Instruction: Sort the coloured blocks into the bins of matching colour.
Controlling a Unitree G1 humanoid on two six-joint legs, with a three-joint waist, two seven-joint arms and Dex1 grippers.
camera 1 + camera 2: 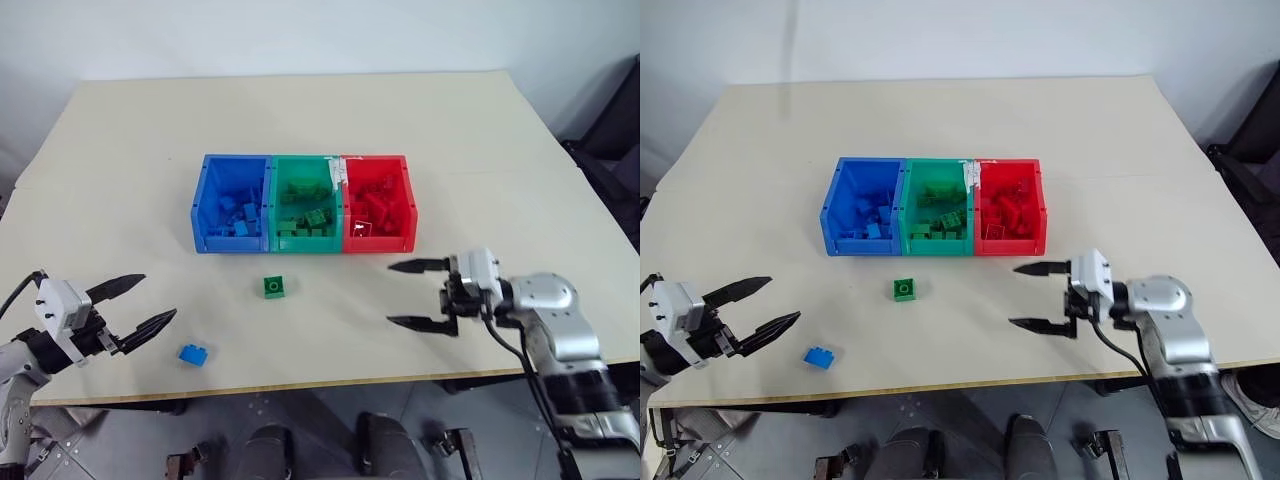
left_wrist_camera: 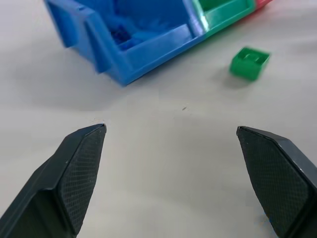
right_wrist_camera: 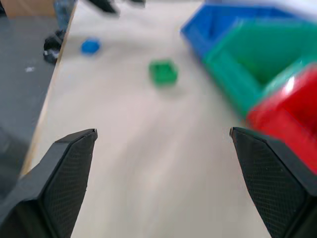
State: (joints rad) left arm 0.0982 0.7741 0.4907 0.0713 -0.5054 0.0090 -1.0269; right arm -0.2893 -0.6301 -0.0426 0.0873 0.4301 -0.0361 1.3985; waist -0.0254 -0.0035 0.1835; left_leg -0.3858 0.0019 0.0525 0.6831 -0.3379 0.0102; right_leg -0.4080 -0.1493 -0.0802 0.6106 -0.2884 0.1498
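Beige table (image 1: 120, 180). Three joined bins at centre: blue bin (image 1: 204, 215) on the left, green bin (image 1: 305, 164) in the middle, red bin (image 1: 408, 205) on the right, with small white label (image 1: 362, 229) at its front. Bricks of matching colour piled inside each.

Green brick (image 1: 274, 287) loose on table, just in front of green bin, hollow underside up. Blue brick (image 1: 193, 354) loose near the front table edge, left of centre.

Left gripper (image 1: 138, 306) low over front-left corner, jaws spread wide, empty, blue brick just beside its lower finger. Right gripper (image 1: 412, 294) over front-right area, pointing left, jaws wide apart, empty, near front of red bin.
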